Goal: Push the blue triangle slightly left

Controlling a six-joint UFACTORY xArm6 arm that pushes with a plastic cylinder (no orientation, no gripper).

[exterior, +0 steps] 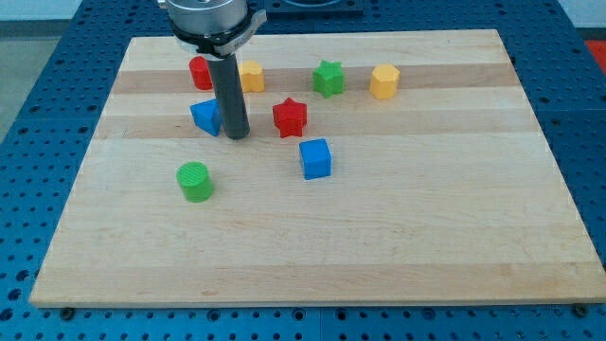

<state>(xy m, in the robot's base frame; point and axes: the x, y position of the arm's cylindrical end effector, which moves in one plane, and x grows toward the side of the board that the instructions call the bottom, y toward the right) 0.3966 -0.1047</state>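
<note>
The table [312, 246] is a pale wooden board with lengthwise grain bands, resting on a blue perforated surface [28, 85]. The arm's silver mount [208, 19] enters at the view's top, and the dark rod [229, 95] descends from it. There is no end effector in the grasping sense, so no open or clenched state applies; my tip [236, 135] rests on the table directly at the right side of the blue triangle [204, 116], touching or all but touching it.

The blue triangle lies in the upper left part of the table, below the red block. It is a solid mid-blue wedge, its right portion hidden behind the rod, its top face lighter than its side.

Remaining blocks: blue cube [315, 158] near centre, below and right of the red star [290, 117]; green cylinder [195, 181] at lower left, well apart from the rest; green star [329, 78] and yellow hexagonal block [383, 81] at the top right; red block [200, 72], shape partly hidden, and yellow block [251, 76] flanking the rod at the top.
</note>
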